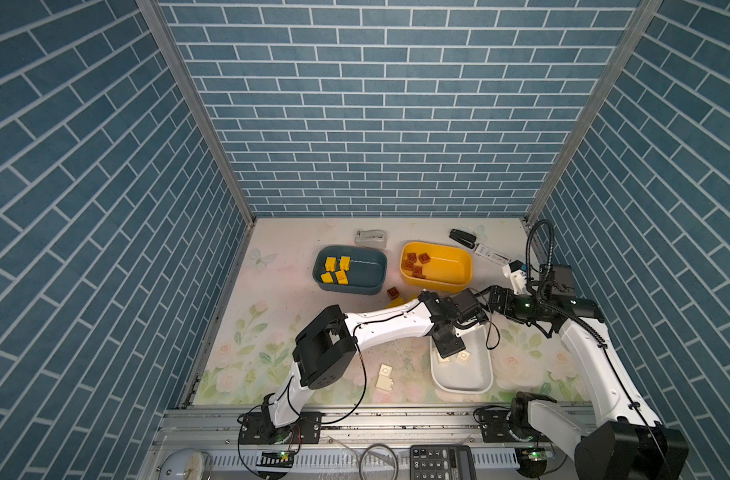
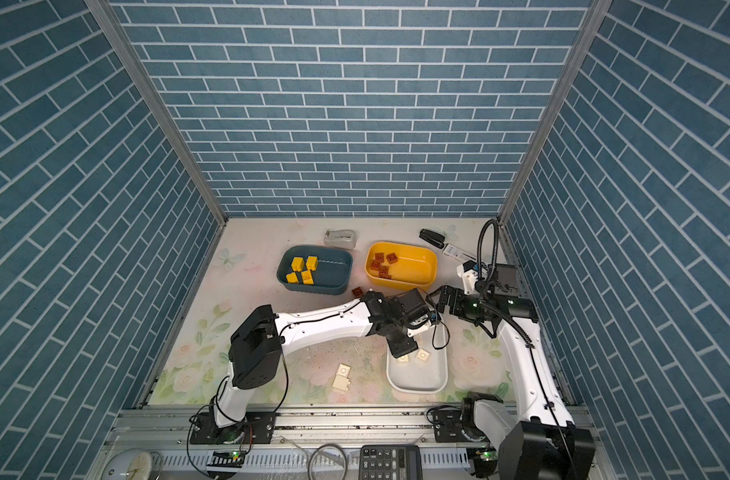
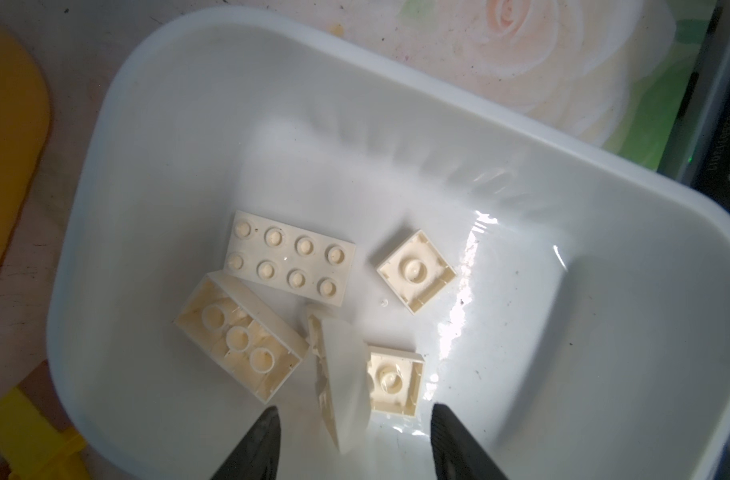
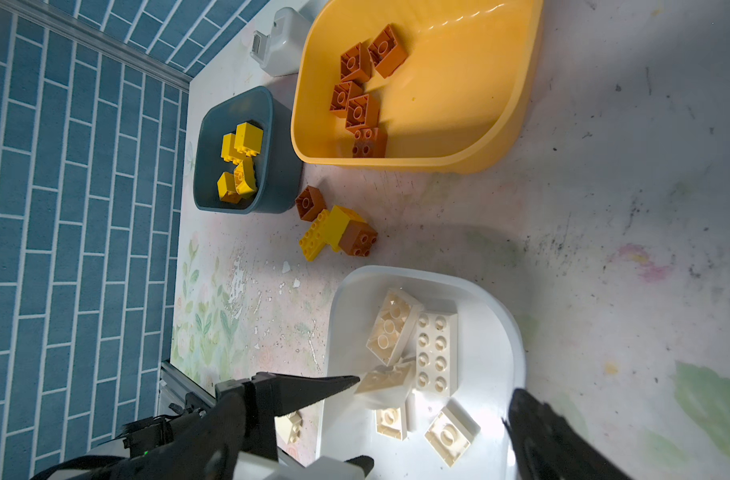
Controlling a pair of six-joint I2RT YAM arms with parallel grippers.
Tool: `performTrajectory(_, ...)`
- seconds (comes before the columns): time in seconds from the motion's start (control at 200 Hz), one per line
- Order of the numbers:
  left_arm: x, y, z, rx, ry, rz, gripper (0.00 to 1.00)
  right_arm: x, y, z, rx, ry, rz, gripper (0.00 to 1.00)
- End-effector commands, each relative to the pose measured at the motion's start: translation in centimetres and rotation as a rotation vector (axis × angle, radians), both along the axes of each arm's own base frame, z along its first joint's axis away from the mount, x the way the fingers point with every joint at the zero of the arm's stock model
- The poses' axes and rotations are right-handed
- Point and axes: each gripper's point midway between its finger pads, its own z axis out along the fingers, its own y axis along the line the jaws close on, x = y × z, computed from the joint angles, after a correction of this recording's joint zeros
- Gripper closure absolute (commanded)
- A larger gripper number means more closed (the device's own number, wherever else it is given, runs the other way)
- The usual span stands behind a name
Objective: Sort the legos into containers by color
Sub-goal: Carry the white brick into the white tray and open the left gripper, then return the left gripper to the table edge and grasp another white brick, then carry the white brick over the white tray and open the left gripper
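We see the cream legos (image 3: 290, 259) as small glossy hard-plastic bricks, square or oblong, studded on top and hollow beneath. Five lie in the white tub (image 3: 118, 174), which is smooth, shallow and round-cornered and sits near the bench edge where the arms are mounted. One blurred brick (image 3: 342, 386) stands tilted between the fingers of the left gripper (image 3: 355, 436), whose jaws are apart and clear of it. The right gripper (image 4: 436, 386) is spread wide and empty. Two more cream squares (image 1: 384, 376) lie just beside that tub. Toward the back edge, four yellow legos (image 1: 336, 270) sit in the dark blue tub (image 1: 369, 272) and five reddish-brown legos (image 1: 415, 264) in the yellow tub (image 1: 448, 266). A mixed brown-and-yellow cluster (image 4: 338, 232) lies loose between the tubs. The bench (image 1: 280, 291) is pale, flower-printed and scuffed. Blue brick-patterned walls (image 1: 375, 124) enclose it.
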Motion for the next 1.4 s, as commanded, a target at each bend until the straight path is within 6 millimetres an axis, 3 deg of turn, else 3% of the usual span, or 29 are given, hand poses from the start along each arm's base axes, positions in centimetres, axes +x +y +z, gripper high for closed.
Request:
performTrajectory(0.0, -0.2, 1.0, 2.3, 0.001, -0.009, -0.007, 0.37, 0.0, 0.1, 0.7, -0.014, -0.024, 0.035, 0.01)
performTrajectory(0.12, -1.0, 2.8, 4.0, -0.004, 0.022, 0.024, 0.32, -0.1, 0.4, 0.7, 0.005, -0.02, 0.049, 0.01)
performTrajectory(0.295, -2.0, 7.4, 5.0, 0.032, 0.08, 0.157, 0.29, -0.4, 0.9, 0.7, 0.041, -0.018, 0.057, 0.01)
performTrajectory(0.495, -4.3, 12.6, 3.1, 0.088, 0.159, 0.318, 0.28, -0.8, 1.4, 0.6, 0.09, -0.013, 0.052, 0.01)
performTrajectory(0.7, -4.3, 16.6, 0.1, 0.113, 0.209, 0.578, 0.28, -1.6, 2.0, 0.5, 0.127, 0.002, 0.056, 0.01)
performTrajectory(0.895, -3.9, 16.9, -2.6, 0.076, 0.287, 0.75, 0.29, -2.5, 3.4, 0.9, 0.174, -0.002, 0.072, 0.01)
performTrajectory(1.155, -4.1, 15.6, -5.1, 0.085, 0.364, 0.799, 0.31, -4.4, 4.9, 0.3, 0.169, 0.031, 0.11, 0.01)
performTrajectory(1.395, -4.6, 17.9, -6.6, 0.181, 0.335, 0.847, 0.38, -5.2, 4.9, -0.4, 0.155, 0.056, 0.119, 0.01)
